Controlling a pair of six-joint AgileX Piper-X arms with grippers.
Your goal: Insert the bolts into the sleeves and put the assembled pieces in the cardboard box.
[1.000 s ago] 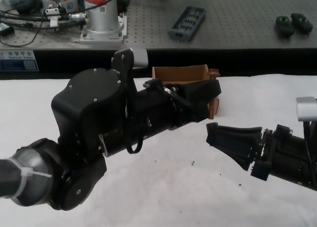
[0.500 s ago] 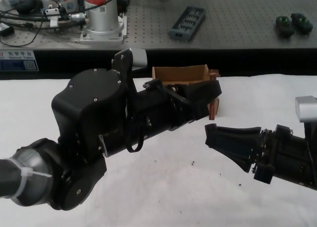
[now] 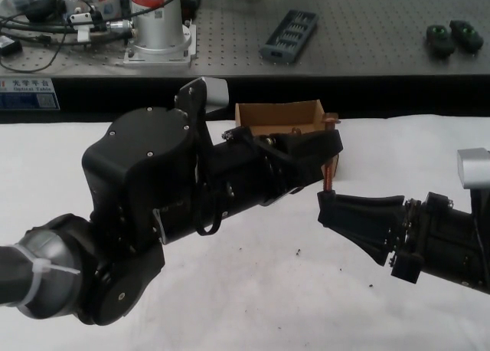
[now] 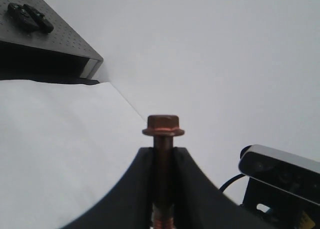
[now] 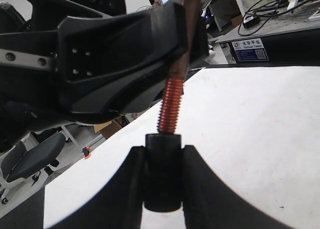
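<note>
We are clamping our left hand (image 4: 162, 152) on 1 copper bolt (image 4: 163, 125) and our right hand (image 5: 163, 151) on 1 black sleeve (image 5: 162, 184), the bolt's threaded tip sitting at the sleeve's mouth, above the table (image 3: 230, 297), near the cardboard box (image 3: 277, 114).

A robotics lab — beyond the left gripper (image 3: 331, 148) lies a perforated optical breadboard (image 3: 367, 29) bearing a metal post (image 3: 157, 21) and tangled cables (image 3: 38, 21); beneath the gripper, a white-covered bench (image 3: 253, 290); past it in the right wrist view, an office chair (image 5: 30, 159).
</note>
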